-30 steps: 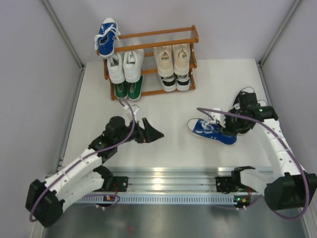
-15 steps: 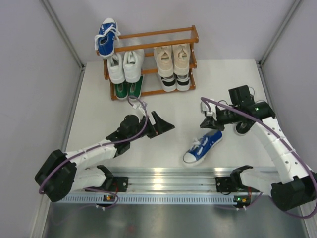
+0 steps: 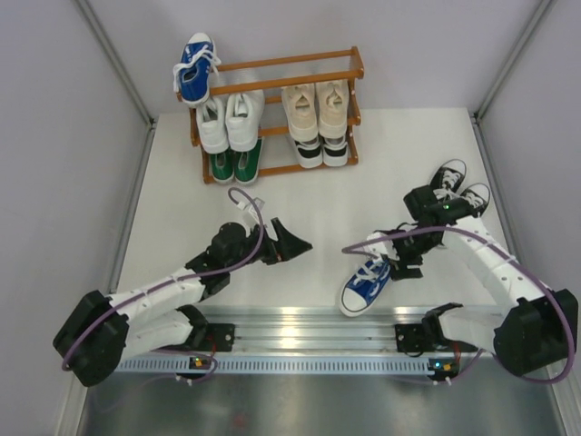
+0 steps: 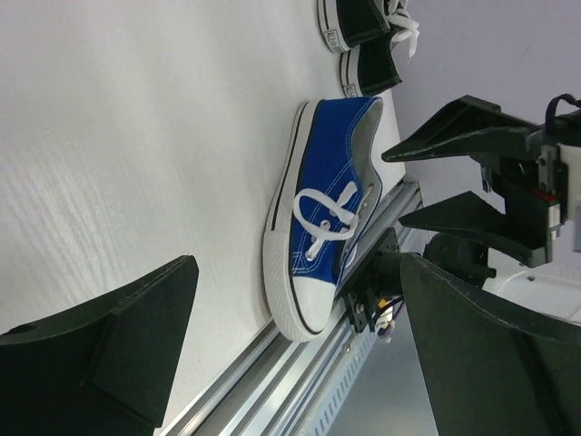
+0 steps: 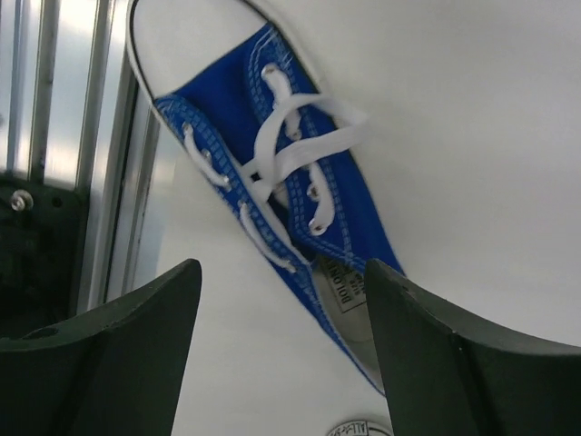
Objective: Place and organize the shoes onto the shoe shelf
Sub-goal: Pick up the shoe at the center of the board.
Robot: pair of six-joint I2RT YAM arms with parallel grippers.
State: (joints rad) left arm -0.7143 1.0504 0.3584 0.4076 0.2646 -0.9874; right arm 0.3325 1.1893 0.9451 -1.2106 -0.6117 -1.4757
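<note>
Nearest, at the table's (image 3: 172, 182) front edge: loose blue shoe (image 3: 365, 283), upright on its sole, laces up, toe right by the aluminium rail (image 3: 300, 331); touching it or not, impossible to tell. Just above its heel end, right gripper (image 3: 404, 262), jaws apart and gripping nothing. Risk here: a finger landing on the canvas instead of straddling it, shoving the shoe onto the rail or off the edge. Also possible: closing on laces or a soft collar alone, then a sagging, slipping hold. Across to the left, left gripper (image 3: 292, 242), jaws wide, empty, aimed at the same shoe; danger of fingers clashing if both close in together. Further back on the right, black canvas pair (image 3: 458, 186), within sweep of the right elbow. Farthest, the shoe shelf (image 3: 290, 64), with the matching blue shoe (image 3: 194, 68) perched at the top tier's left end, easily knocked off by a careless placement beside it.
</note>
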